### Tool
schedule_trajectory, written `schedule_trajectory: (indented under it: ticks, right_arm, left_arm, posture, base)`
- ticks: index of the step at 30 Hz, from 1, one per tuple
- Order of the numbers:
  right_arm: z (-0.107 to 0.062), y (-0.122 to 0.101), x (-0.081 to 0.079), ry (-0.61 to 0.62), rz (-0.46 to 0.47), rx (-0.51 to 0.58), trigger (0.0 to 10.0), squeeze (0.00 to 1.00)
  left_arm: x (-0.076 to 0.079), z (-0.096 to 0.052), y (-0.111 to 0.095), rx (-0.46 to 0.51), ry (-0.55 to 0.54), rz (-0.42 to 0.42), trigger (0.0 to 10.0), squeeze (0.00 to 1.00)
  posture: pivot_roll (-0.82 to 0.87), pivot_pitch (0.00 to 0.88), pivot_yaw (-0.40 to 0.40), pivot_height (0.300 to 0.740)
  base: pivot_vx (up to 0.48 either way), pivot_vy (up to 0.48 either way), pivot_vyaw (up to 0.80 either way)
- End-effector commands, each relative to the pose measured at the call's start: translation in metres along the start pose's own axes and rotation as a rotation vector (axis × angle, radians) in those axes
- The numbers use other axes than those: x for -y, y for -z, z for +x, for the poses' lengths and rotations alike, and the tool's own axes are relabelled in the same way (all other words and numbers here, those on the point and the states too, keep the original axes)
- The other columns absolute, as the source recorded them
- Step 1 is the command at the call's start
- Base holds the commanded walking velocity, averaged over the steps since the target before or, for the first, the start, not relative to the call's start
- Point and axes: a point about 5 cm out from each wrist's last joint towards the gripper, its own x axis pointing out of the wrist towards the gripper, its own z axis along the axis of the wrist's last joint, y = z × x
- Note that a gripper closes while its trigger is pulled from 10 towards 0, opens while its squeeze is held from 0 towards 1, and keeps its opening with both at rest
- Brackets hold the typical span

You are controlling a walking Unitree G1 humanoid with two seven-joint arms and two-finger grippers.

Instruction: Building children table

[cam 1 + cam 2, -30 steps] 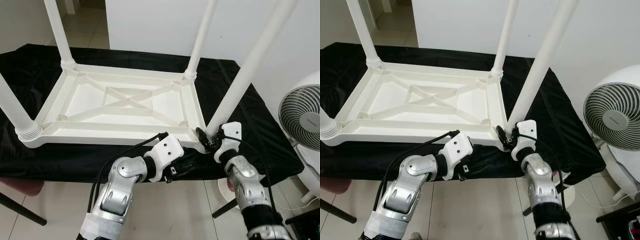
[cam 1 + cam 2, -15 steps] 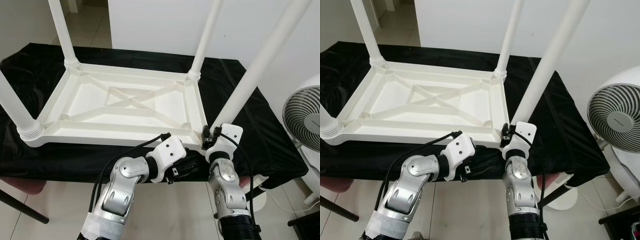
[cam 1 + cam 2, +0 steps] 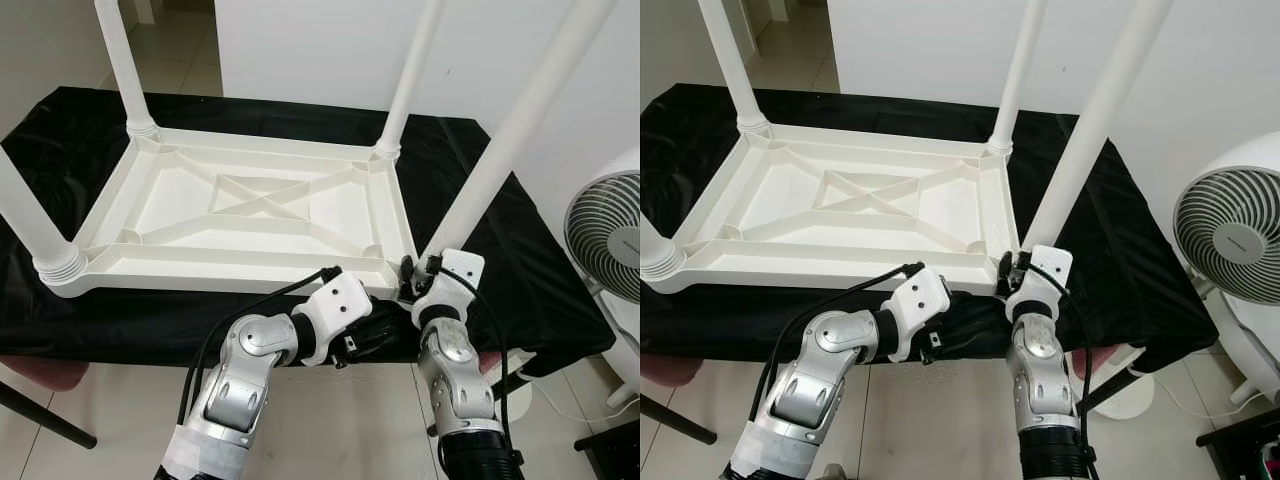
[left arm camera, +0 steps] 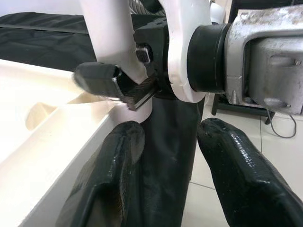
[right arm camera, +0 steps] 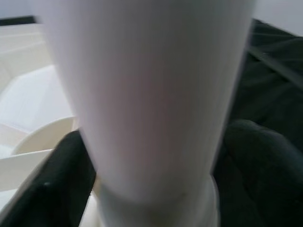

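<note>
We count one white plastic children's table [image 3: 250, 215] lying upside down on a worktop [image 3: 520, 260] draped in black cloth, with four white legs standing up from its corners. Three legs are farther from our hands: one at the near left corner [image 3: 35, 225], two at the far corners [image 3: 122, 60] [image 3: 410, 75]. The fourth leg [image 3: 510, 135] rises at the near right corner, and our right hand [image 3: 408, 283] is closed around its base, a dark finger [image 5: 61, 184] on each side of the tube. Our left hand [image 4: 165, 156] hangs just beside the right one, below the table's near edge, its two fingers [image 4: 236, 179] spread wide and holding nothing. Beyond our right hand stands one white fan [image 3: 1230, 235] on the floor.
</note>
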Motion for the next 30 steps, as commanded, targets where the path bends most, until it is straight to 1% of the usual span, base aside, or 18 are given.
schedule_trajectory:
  ticks: [1,4,5,7,8,9,10,11,12,14,16,17,19,23,24,26,27,30]
  right_arm:
    - [0.002,-0.001,0.012,-0.077,0.015,0.013,10.0,1.00]
    - [0.002,-0.001,0.012,-0.077,0.015,0.013,10.0,1.00]
    - [0.003,-0.001,0.017,-0.144,0.004,0.004,10.0,1.00]
    - [0.003,-0.001,0.017,-0.144,0.004,0.004,10.0,1.00]
    - [0.005,-0.003,0.021,-0.215,-0.012,0.002,10.0,0.56]
    - [0.005,-0.003,0.021,-0.215,-0.012,0.002,10.0,0.56]
    - [0.006,-0.004,0.027,-0.274,-0.030,0.001,10.0,0.00]
    - [0.007,-0.006,0.032,-0.339,-0.051,-0.001,10.0,0.00]
    - [0.007,-0.006,0.032,-0.339,-0.051,-0.001,10.0,0.00]
    - [0.007,-0.007,0.036,-0.377,-0.064,-0.003,10.0,0.00]
    - [0.009,-0.009,0.044,-0.466,-0.143,0.002,10.0,0.00]
    - [0.009,-0.009,0.044,-0.466,-0.143,0.002,10.0,0.00]
    - [0.013,-0.011,0.050,-0.495,-0.172,0.009,10.0,0.00]
    - [0.015,-0.010,0.051,-0.554,-0.210,0.004,10.0,0.00]
    - [0.016,-0.010,0.051,-0.559,-0.213,0.000,9.6,0.00]
    - [0.016,-0.009,0.051,-0.569,-0.217,-0.006,9.6,0.00]
    - [0.019,-0.008,0.051,-0.595,-0.237,-0.016,4.9,0.00]
    - [0.021,-0.006,0.048,-0.630,-0.249,-0.027,4.9,0.00]
  left_arm:
    - [-0.006,0.008,-0.008,0.049,-0.240,-0.030,10.0,0.00]
    - [-0.006,0.008,-0.008,0.049,-0.240,-0.030,10.0,0.00]
    - [-0.005,0.008,-0.007,0.050,-0.238,-0.031,10.0,0.00]
    - [-0.005,0.008,-0.007,0.050,-0.238,-0.031,10.0,0.00]
    - [-0.005,0.008,-0.007,0.049,-0.236,-0.032,10.0,0.00]
    - [-0.005,0.008,-0.007,0.049,-0.236,-0.032,10.0,0.00]
    - [-0.004,0.009,-0.007,0.049,-0.234,-0.032,10.0,0.00]
    - [-0.004,0.009,-0.007,0.049,-0.231,-0.031,10.0,0.00]
    - [-0.004,0.009,-0.007,0.049,-0.231,-0.031,10.0,0.00]
    - [-0.004,0.009,-0.007,0.049,-0.229,-0.029,10.0,0.00]
    - [-0.004,0.009,-0.007,0.048,-0.224,-0.025,10.0,0.00]
    - [-0.004,0.009,-0.007,0.048,-0.224,-0.025,10.0,0.00]
    - [-0.005,0.008,-0.007,0.048,-0.220,-0.019,10.0,0.00]
    - [-0.006,0.008,-0.007,0.048,-0.222,-0.016,10.0,0.00]
    - [-0.006,0.008,-0.007,0.048,-0.222,-0.016,10.0,0.00]
    - [-0.006,0.008,-0.007,0.049,-0.222,-0.015,10.0,0.00]
    - [-0.006,0.008,-0.008,0.050,-0.222,-0.015,10.0,0.00]
    - [-0.006,0.009,-0.008,0.051,-0.222,-0.013,10.0,0.00]
  posture:
    - [0.09,0.027,-0.080,0.740]
    - [0.09,0.027,-0.080,0.740]
    - [0.08,0.027,-0.079,0.740]
    - [0.08,0.027,-0.079,0.740]
    - [0.08,0.027,-0.077,0.740]
    - [0.08,0.027,-0.077,0.740]
    - [0.08,0.025,-0.076,0.740]
    - [0.08,0.022,-0.073,0.740]
    - [0.08,0.022,-0.073,0.740]
    - [0.08,0.022,-0.073,0.740]
    - [0.08,0.013,-0.066,0.740]
    - [0.08,0.013,-0.066,0.740]
    - [0.09,0.011,-0.066,0.740]
    - [0.09,0.007,-0.064,0.740]
    - [0.09,0.005,-0.064,0.740]
    - [0.09,0.005,-0.064,0.740]
    - [0.09,0.007,-0.063,0.740]
    - [0.09,0.008,-0.065,0.740]
  base:
    - [0.000,0.000,0.00]
    - [0.000,0.000,0.00]
    - [0.000,0.000,0.00]
    - [0.000,0.000,0.00]
    - [0.000,0.000,0.00]
    - [0.000,0.000,0.00]
    - [0.000,0.000,0.00]
    - [0.000,0.000,0.00]
    - [0.000,0.000,0.00]
    - [0.000,0.000,0.00]
    - [0.000,0.000,0.00]
    - [0.000,0.000,0.00]
    - [0.000,0.000,0.00]
    - [0.000,0.000,0.00]
    - [0.000,0.000,0.00]
    - [0.000,0.000,0.00]
    - [0.000,0.000,0.00]
    - [0.000,0.000,0.00]
